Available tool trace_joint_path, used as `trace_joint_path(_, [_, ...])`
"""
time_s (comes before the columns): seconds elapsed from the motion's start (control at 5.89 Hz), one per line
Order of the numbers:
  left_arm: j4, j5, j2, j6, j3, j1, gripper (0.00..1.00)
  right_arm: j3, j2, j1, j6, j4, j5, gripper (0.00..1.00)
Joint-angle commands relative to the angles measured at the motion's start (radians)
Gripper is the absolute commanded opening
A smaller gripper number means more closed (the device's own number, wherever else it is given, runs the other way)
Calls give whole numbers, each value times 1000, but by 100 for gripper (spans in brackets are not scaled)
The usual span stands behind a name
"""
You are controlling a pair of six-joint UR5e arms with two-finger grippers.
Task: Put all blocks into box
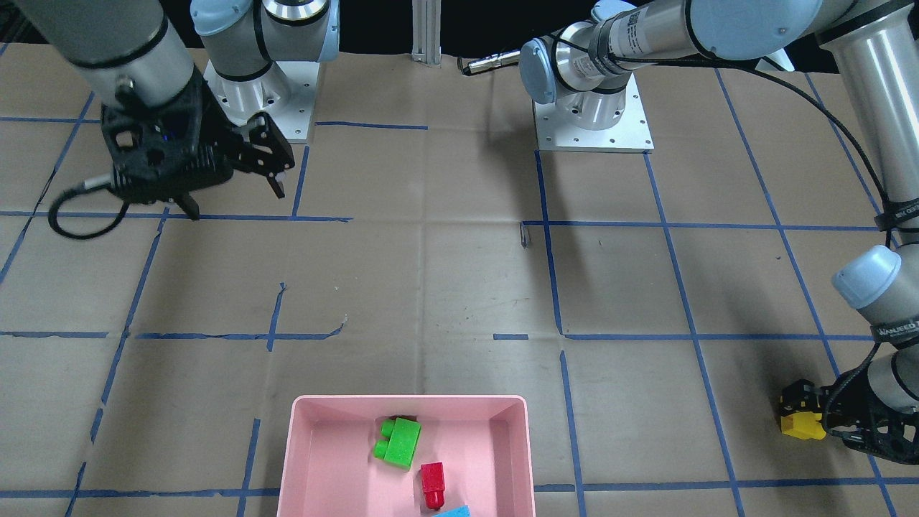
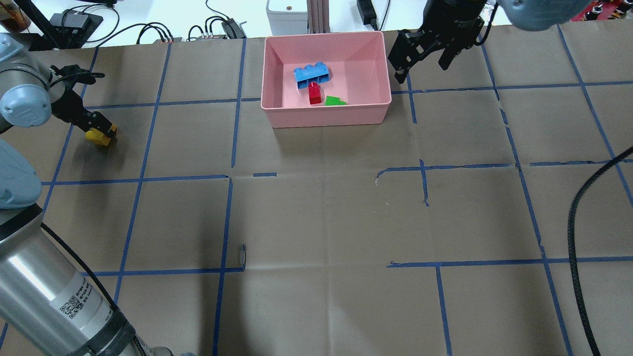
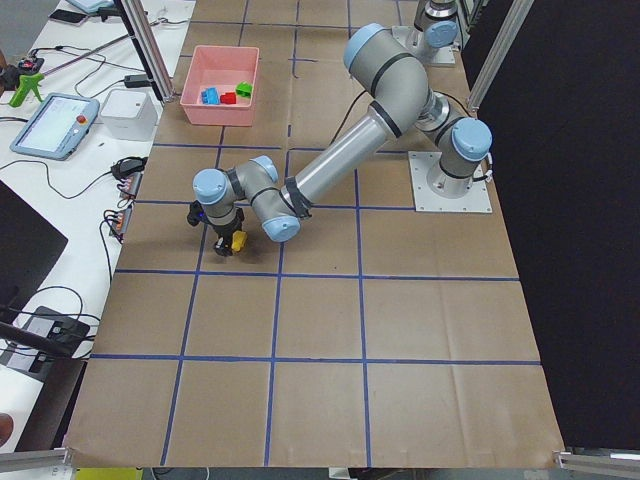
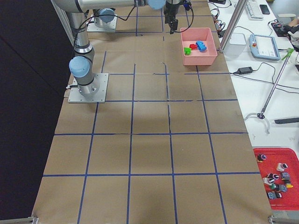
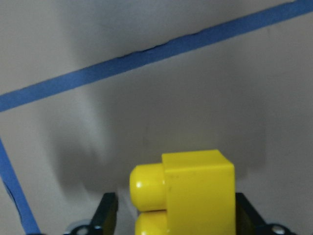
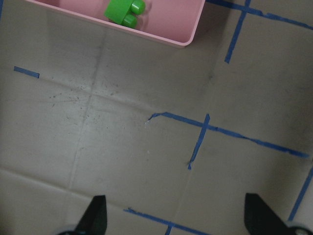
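Observation:
The pink box [image 2: 326,118] stands at the table's far middle edge. In it lie the blue block [image 2: 311,75], the red block [image 2: 314,93] and the green block [image 2: 335,101]. The box [image 1: 409,400] and the green block [image 1: 398,442] also show in the front view. My left gripper [image 2: 97,132] is closing on the yellow block [image 2: 99,137], low at the table's far left. The left wrist view shows this block [image 5: 190,191] between the fingers. My right gripper [image 2: 420,69] is open and empty, raised just right of the box.
Blue tape lines grid the brown table cover. A white device [image 2: 287,15] and cables lie beyond the far edge behind the box. The right arm's black cable [image 2: 578,222] hangs over the right side. The arm bases [image 1: 592,115] stand at the robot's edge.

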Motion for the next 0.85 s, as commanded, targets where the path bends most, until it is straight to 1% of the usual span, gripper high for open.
trace_joint_path(0.0, [-6,48,2,0,17,4,48,213,-273,2,172,14,-136,100])
trace_joint_path(0.17, [-7,50,13,0,23,1,35,333,-309,1,228,-47,-150,100])
trace_joint_path(0.34, [-53,53,72,0,33,-2,29,389,-333,1,219,-165,-151,100])
trace_joint_path(0.51, [-226,53,147,-6,113,-7,27,385,-329,-6,216,-164,-151,100])
trace_joint_path(0.68, [-422,55,161,-35,248,-24,27,365,-323,-6,216,-164,-147,100])
